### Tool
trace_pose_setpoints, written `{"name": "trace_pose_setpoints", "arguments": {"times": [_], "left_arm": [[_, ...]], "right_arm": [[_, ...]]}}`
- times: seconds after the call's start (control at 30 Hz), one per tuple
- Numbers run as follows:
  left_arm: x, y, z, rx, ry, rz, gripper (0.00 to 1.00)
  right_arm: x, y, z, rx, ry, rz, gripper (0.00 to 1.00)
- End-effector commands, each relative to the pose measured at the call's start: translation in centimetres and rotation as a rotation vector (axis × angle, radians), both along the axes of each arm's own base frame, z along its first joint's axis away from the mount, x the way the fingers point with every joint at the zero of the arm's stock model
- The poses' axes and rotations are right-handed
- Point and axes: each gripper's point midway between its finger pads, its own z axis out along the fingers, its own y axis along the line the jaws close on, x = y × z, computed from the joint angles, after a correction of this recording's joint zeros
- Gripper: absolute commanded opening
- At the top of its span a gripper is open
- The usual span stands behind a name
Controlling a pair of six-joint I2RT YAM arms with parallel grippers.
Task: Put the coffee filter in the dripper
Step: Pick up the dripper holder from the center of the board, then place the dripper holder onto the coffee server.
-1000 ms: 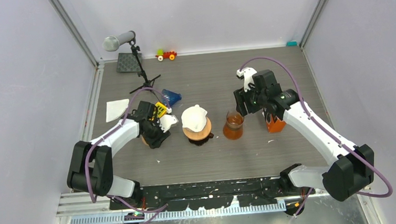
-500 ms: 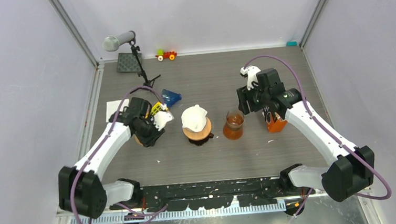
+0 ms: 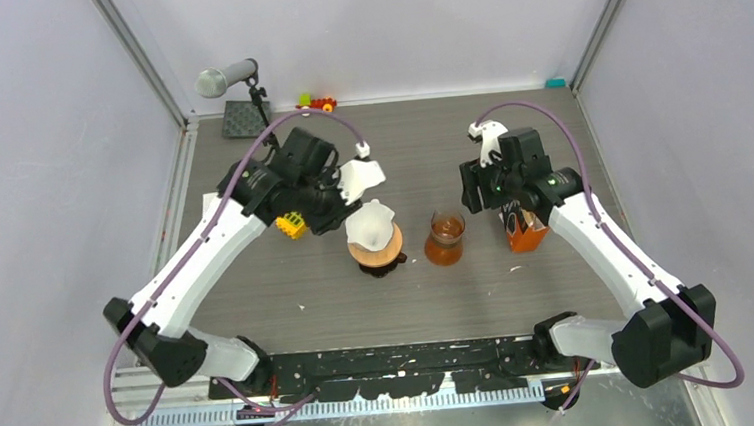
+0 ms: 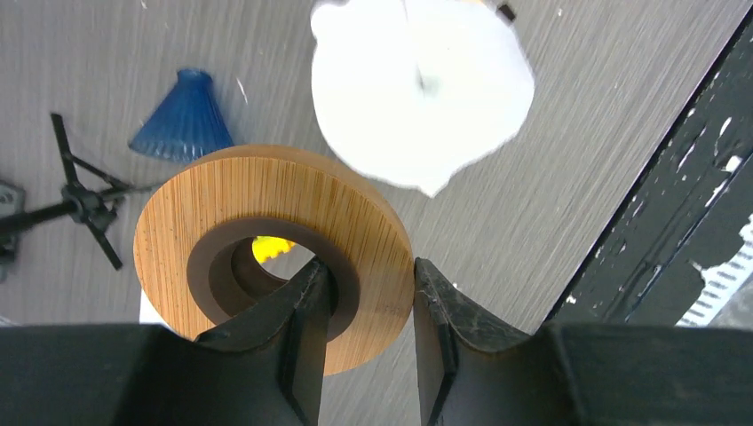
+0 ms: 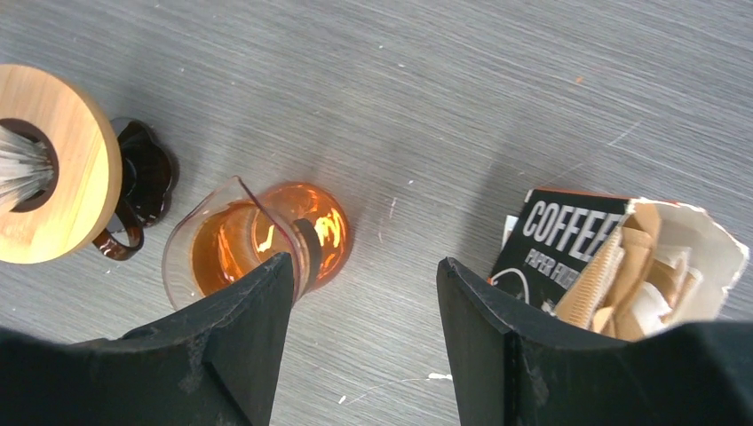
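A white paper cone, the coffee filter (image 3: 372,223) (image 4: 417,84), sits in the dripper, a wooden ring (image 3: 387,244) (image 5: 53,169) over a dark brown glass piece with a handle (image 5: 133,191). My left gripper (image 3: 331,208) (image 4: 368,271) hangs just left of and above it. It is shut on a second bamboo ring (image 4: 266,240) with a dark inner collar, one finger through the hole and one on the outer rim. My right gripper (image 3: 470,194) (image 5: 364,266) stands open above the table, between an amber glass carafe (image 3: 445,238) (image 5: 257,235) and a filter pack (image 3: 525,231) (image 5: 568,240).
A blue cone (image 4: 182,120) and a yellow toy (image 3: 292,224) lie left of the dripper. A microphone on a tripod (image 3: 226,78), a black pad (image 3: 243,117) and a toy car (image 3: 317,103) stand at the back left. Brown filters stick out of the pack.
My left arm has lifted the bamboo ring off the table left of the dripper and swung it up and back toward the white cone. The right arm shifted slightly right.
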Motion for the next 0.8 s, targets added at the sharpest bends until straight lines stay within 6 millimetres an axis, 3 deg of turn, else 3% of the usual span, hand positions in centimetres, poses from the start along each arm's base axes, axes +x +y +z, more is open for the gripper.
{"name": "trace_pose_setpoints", "arguments": {"times": [0.0,0.2,0.5,0.63,0.77], "left_arm": [[-0.4,-3.1,2.1,0.012,0.0,-0.042,0.15],[-0.7,-9.2,2.8,0.034,-0.049,-0.204,0.17],[-2.2,-19.4,0.3,0.054,-0.043,-0.466,0.2],[-2.4,-22.3,-1.8,0.055,0.006,-0.52,0.19],[-2.3,-23.7,-3.4,0.056,0.033,-0.543,0.19]], "right_arm": [[0.6,-1.4,2.0,0.03,-0.068,-0.06,0.65],[1.0,-3.3,2.5,0.051,-0.082,-0.122,0.65],[1.4,-7.2,3.9,0.043,-0.145,-0.254,0.65],[1.4,-8.8,4.6,0.033,-0.186,-0.313,0.65],[1.5,-10.0,4.8,0.021,-0.199,-0.36,0.65]]}}
